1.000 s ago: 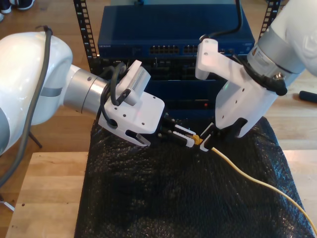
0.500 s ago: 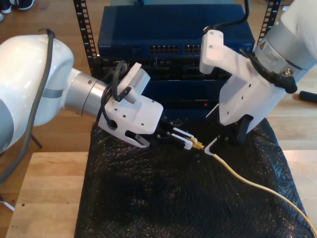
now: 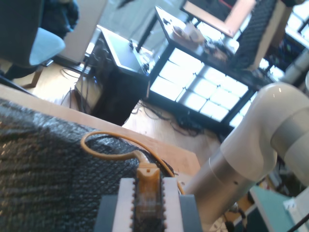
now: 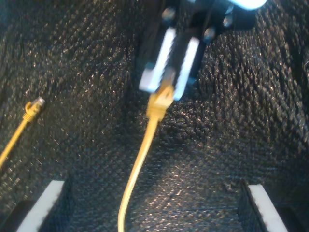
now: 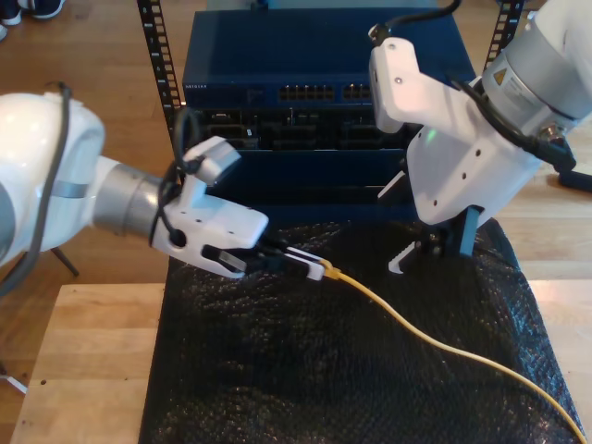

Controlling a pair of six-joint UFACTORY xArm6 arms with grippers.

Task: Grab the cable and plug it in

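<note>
My first tool (image 5: pixel 310 268) pinches the cable (image 5: pixel 407 326) by its plug, ready for the blue box (image 5: pixel 324 55) behind. My second tool (image 5: pixel 435 250) hangs loose (holding nothing).

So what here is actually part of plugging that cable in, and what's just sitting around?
Part of the job:
- the cable, yellow-orange, its plug end clamped in my first gripper
- my second gripper, open above the mat
- the blue rack unit with rows of ports, the likely socket

Just lying about:
- the black mat
- the wooden table
- a second yellow cable end on the mat
</note>
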